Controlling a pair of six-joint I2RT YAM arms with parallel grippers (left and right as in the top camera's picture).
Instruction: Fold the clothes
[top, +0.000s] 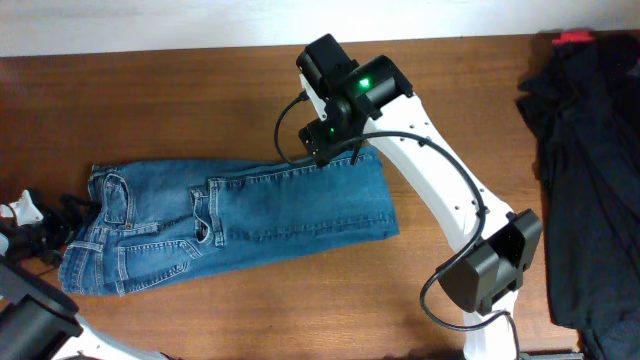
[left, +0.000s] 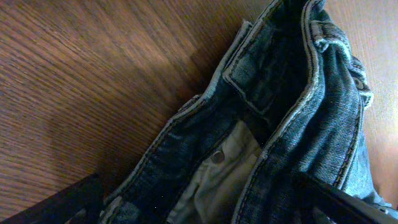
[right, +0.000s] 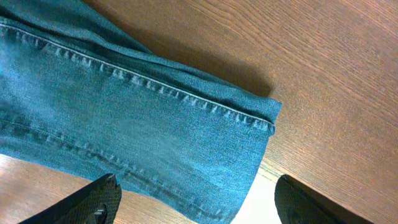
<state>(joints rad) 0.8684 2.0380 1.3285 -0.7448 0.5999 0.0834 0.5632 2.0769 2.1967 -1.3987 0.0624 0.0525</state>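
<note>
Now, far left: the left fingers (left: 62, 205) are spread wide, released, with the waistband of the jeans (top: 280, 205) lying between them and its pale pocket lining showing in the wrist view. I cannot tell whether they touch the denim. Moving across, the jeans lie flat on the wooden tabletop (top: 150, 100), legs doubled over, back pockets to the left and the fold to the right. Over their far edge, the right fingers (right: 87, 202) hang apart as well, gripping nothing, denim below. Far right, a dark heap of cloth (top: 590, 170) sits well apart.
</note>
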